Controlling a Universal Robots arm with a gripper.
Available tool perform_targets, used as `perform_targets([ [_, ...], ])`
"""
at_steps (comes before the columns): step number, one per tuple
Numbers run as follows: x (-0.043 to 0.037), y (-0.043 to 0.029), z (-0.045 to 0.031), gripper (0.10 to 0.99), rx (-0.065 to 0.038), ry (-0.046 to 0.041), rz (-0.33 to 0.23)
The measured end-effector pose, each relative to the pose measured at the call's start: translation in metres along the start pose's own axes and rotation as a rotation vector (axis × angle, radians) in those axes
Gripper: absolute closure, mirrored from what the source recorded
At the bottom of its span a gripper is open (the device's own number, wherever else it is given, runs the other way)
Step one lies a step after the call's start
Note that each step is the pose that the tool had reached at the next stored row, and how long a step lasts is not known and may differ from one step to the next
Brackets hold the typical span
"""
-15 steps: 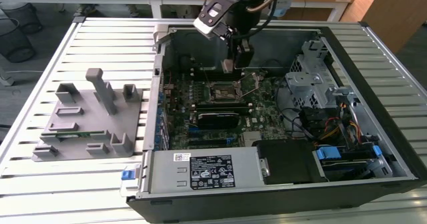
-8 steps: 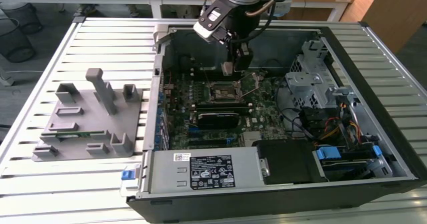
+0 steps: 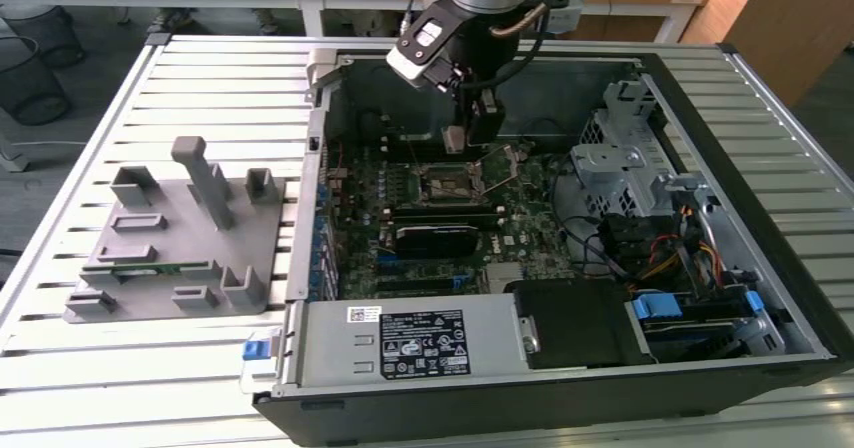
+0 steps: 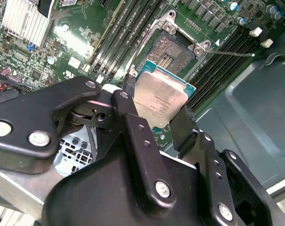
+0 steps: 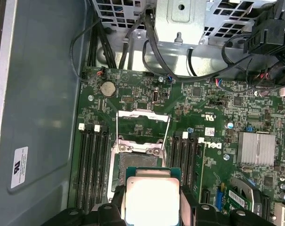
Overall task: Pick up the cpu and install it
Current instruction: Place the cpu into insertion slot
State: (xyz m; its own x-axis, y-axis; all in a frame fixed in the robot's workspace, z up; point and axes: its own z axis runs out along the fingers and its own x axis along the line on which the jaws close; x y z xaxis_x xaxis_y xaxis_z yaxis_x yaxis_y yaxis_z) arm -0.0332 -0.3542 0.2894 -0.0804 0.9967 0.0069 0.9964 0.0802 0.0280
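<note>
We find the black gripper (image 4: 156, 110) clenched on the small flat silvery-topped square cpu (image 4: 161, 100), held clear above the open black-framed square socket (image 4: 173, 51). Risk, our judgement: skewed or offset seating cd bend socket pins; edge grip cd slip.

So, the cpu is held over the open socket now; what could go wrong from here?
The cpu, pinched by its edges in the gripper, might slip and drop onto the socket, harming its contacts. The open metal frame stands beside the socket; the gripper could strike it on descent.
</note>
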Motion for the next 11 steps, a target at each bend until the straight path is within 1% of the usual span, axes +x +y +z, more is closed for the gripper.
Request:
perform_targets([
  [6,0.0000,-0.0003,0.0009,0.545,0.000,-0.0001,0.007],
  [11,0.0003,-0.0014,0.0026,0.545,0.000,-0.0007,0.032],
])
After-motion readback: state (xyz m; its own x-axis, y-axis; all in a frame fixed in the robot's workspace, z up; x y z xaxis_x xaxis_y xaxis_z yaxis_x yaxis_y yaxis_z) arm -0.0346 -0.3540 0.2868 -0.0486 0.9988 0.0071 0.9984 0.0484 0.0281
